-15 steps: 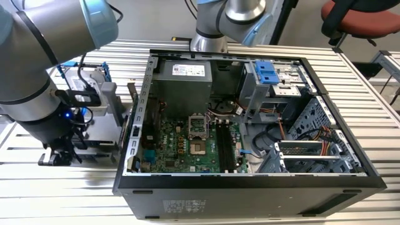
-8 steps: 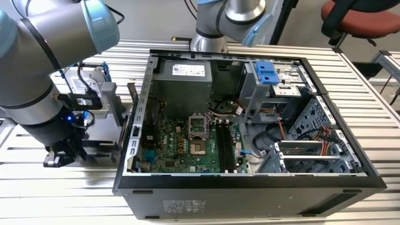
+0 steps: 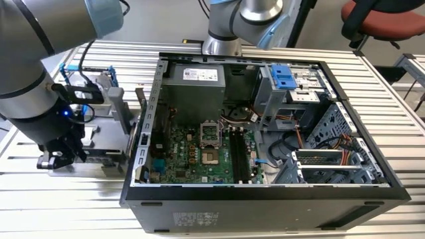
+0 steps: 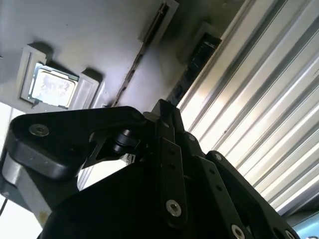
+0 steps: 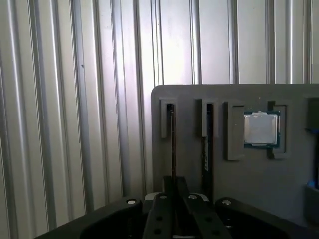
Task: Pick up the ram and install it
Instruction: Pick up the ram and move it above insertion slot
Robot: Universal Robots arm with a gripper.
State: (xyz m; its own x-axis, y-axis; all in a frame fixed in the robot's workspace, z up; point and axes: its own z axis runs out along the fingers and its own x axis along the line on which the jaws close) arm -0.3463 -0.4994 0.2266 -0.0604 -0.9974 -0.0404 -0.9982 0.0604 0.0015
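The ram (image 5: 173, 144) stands on edge in the grey holder (image 5: 259, 199), at the computer case's (image 3: 265, 195) nine o'clock in the exterior view. Its long axis runs straight out from under the fingers (image 5: 160, 214), which look pinched narrow, gripping the ram.

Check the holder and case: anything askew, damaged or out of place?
Nothing stands out. In the first wrist view the ram stands straight in its slot in the holder, the processor lies flat in its pocket, and the pincer is lined up with the ram. The open case sits level on the table.
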